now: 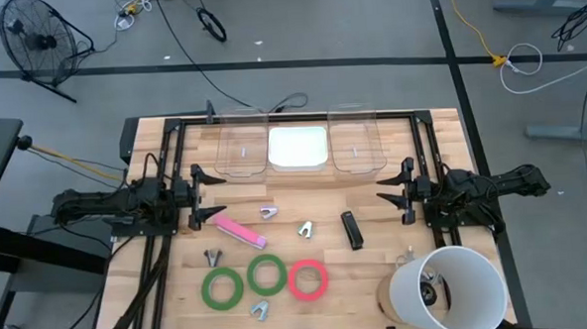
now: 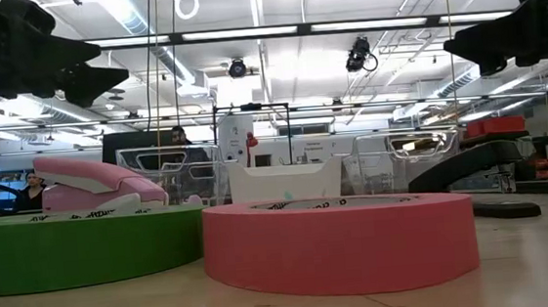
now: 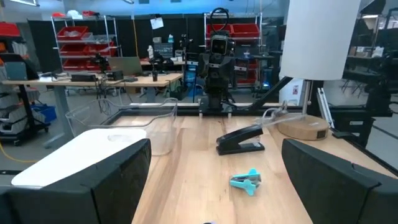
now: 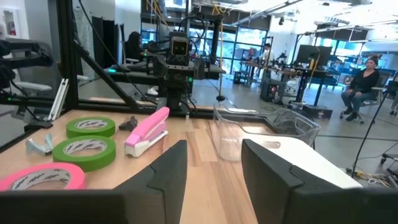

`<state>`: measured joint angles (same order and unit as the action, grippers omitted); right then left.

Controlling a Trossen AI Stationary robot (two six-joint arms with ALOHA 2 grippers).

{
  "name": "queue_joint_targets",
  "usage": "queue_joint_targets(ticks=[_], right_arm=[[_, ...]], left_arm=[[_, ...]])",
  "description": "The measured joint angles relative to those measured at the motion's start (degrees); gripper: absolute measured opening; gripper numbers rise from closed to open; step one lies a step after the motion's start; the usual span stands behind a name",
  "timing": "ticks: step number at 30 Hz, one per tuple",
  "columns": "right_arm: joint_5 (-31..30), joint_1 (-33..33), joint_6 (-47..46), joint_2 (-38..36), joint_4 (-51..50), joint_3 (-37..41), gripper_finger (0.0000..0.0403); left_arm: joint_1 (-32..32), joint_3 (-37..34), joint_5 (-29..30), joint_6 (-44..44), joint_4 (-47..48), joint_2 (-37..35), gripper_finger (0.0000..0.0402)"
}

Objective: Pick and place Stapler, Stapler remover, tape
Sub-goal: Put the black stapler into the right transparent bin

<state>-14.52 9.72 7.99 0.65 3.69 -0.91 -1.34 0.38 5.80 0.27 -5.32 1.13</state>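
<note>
Two green tape rolls [image 1: 222,287] [image 1: 266,274] and a pinkish-red roll [image 1: 307,279] lie flat near the table's front. A pink stapler [image 1: 239,230] and a black stapler [image 1: 352,230] lie on the table mid-way, with small staple removers [image 1: 267,212] [image 1: 305,228] between them. My left gripper [image 1: 208,195] is open and empty at the left, above the table, just left of the pink stapler. My right gripper [image 1: 386,190] is open and empty at the right, beyond the black stapler [image 3: 241,142]. The rolls also show in the right wrist view [image 4: 84,151].
Two clear bins [image 1: 241,147] [image 1: 358,142] flank a white tray [image 1: 298,147] at the far edge. A white cylinder [image 1: 448,289] stands on a round wooden base at the front right. More staple removers lie at the front left [image 1: 213,256] [image 1: 259,308]. People sit beyond the table.
</note>
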Motion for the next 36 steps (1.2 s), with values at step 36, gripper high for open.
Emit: queue_joint_targets(ticks=[36], right_arm=[[2.71, 3.11, -36.07, 27.46, 18.42, -5.15, 0.0153]], left_arm=[[0.00, 0.01, 0.45, 0.85, -2.49, -0.01, 0.0367]])
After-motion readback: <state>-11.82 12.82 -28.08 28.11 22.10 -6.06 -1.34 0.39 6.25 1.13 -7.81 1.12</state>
